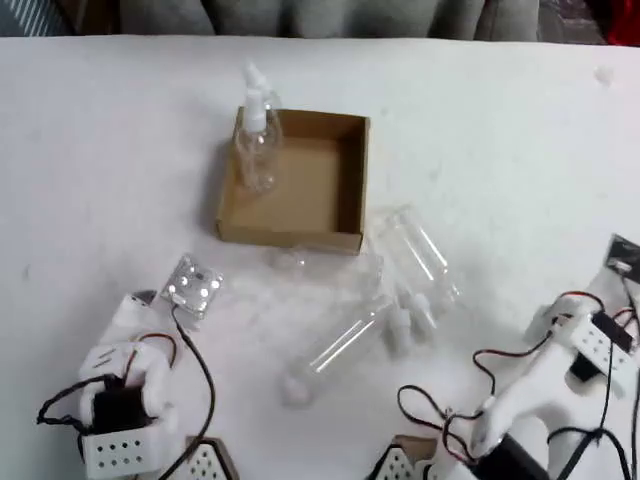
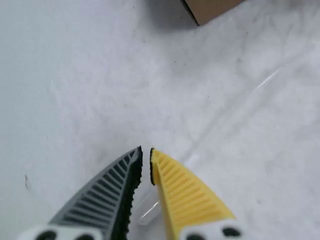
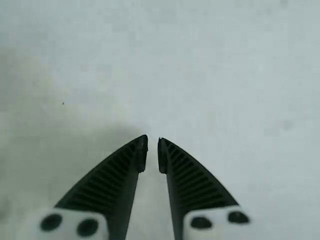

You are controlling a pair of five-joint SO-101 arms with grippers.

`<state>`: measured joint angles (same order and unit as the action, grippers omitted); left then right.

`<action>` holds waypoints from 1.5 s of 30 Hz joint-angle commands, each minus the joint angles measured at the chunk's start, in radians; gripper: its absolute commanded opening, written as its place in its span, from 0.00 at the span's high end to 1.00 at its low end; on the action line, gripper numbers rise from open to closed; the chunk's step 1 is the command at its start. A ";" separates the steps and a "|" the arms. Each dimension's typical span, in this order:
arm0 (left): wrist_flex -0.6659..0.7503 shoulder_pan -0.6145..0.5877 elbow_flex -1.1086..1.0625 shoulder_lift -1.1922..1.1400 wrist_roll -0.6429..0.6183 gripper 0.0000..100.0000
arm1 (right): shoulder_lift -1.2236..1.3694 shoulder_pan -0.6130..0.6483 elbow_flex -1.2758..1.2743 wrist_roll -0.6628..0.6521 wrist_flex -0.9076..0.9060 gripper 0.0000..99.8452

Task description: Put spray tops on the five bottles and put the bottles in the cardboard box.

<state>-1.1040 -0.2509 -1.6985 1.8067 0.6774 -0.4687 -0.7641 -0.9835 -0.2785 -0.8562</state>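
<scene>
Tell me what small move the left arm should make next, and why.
Probably open the left gripper, whose jaws are shut and empty, and ease toward the clear bottle lying just ahead. Only two capped bottles stand in the cardboard box; the loose spray tops lie beside the rest.

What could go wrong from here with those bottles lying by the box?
1. The clear bottles lie on their sides, crowded with loose spray tops; grabbing one may roll the rest away.
2. The two capped bottles stand upright in a corner of the cardboard box; dropping another in could topple them.
</scene>
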 commanded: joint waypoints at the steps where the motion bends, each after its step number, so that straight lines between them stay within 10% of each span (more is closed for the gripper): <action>1: -0.006 -0.012 0.008 0.022 0.009 0.98 | 0.039 0.091 0.046 -0.002 -0.045 0.98; 25: -0.385 0.216 0.600 0.015 0.084 0.97 | 0.208 0.173 0.064 0.029 0.031 0.98; 32: -0.496 0.294 0.890 -0.331 0.080 0.97 | 0.208 0.174 0.064 0.029 0.033 0.98; 45: -0.545 0.789 1.077 -0.888 -0.049 0.95 | 0.208 0.173 0.064 0.029 0.033 0.98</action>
<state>-1.6870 0.3767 -0.6828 1.0303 0.7096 -0.2616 -0.6045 -0.9620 -0.2570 -0.8378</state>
